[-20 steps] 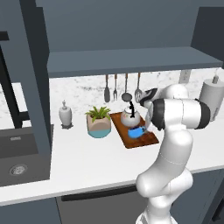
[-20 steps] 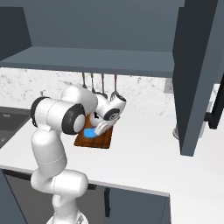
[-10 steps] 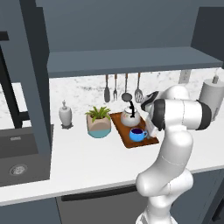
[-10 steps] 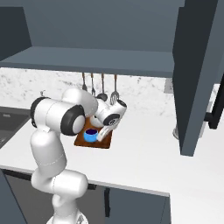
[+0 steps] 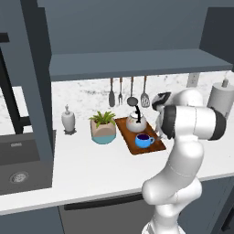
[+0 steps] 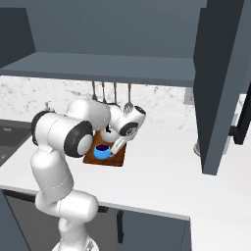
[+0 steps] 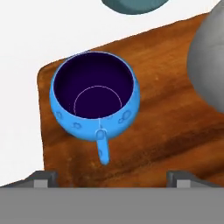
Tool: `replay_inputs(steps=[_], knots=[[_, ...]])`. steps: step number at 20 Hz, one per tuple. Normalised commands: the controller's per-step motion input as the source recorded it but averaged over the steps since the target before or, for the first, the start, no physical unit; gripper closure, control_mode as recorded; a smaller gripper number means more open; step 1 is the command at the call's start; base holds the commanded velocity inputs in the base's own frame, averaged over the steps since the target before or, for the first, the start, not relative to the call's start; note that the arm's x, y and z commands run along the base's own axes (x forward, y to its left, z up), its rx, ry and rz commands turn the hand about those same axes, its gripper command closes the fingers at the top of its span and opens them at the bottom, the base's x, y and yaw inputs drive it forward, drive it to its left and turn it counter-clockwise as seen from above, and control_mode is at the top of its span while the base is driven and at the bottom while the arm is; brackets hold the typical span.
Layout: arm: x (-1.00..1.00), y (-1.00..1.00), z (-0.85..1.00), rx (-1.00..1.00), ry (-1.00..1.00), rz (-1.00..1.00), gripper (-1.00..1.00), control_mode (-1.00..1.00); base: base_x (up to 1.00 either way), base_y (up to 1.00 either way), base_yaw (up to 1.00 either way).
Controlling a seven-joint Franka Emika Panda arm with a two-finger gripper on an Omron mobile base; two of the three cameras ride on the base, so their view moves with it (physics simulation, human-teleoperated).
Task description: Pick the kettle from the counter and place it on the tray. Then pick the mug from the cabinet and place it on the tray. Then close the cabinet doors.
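The blue mug (image 7: pixel 94 98) stands upright on the dark wooden tray (image 7: pixel 175 131), handle toward my gripper. My gripper (image 7: pixel 112 178) is just to the right of it, open, with nothing between its fingertips. In the right base view the gripper (image 6: pixel 116 146) is just right of the mug (image 6: pixel 101 151) at the tray's (image 6: pixel 115 159) near end. The white kettle (image 5: pixel 136 121) sits at the far end of the tray (image 5: pixel 155 145), behind the mug (image 5: pixel 144 140). Both cabinet doors (image 5: pixel 27 77) (image 6: pixel 220 83) stand open above the counter (image 5: pixel 91 167), baring the cabinet shelf (image 5: pixel 137 64).
A potted plant (image 5: pixel 103 129) and a slim white dispenser (image 5: pixel 68 119) stand left of the tray. Utensils (image 5: pixel 128 91) hang on the back wall. The dark sink (image 5: pixel 18 164) is at far left, a grey canister (image 5: pixel 220 98) at far right.
The gripper has opened and let go of the mug, which now stands on the tray. The hand has drawn back a little to the right of it.
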Motion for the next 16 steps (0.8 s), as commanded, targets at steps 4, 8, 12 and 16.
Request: replay_inputs(steps=[4,8,12,16], knots=[[-0.61,-0.04,0.34,0.00,0.00,-0.07,-1.00,-1.00,0.00,0.00,0.00],[-0.70,0.00,0.24,0.08,-0.12,-0.26,-1.00,-1.00,0.00,0.00,0.00],[-0.50,0.06,0.50,0.17,-0.06,-0.28,-1.00,-1.00,0.00,0.00,0.00],[-0.45,0.14,0.54,0.03,-0.08,-0.28,-1.00,-1.00,0.00,0.00,0.00]])
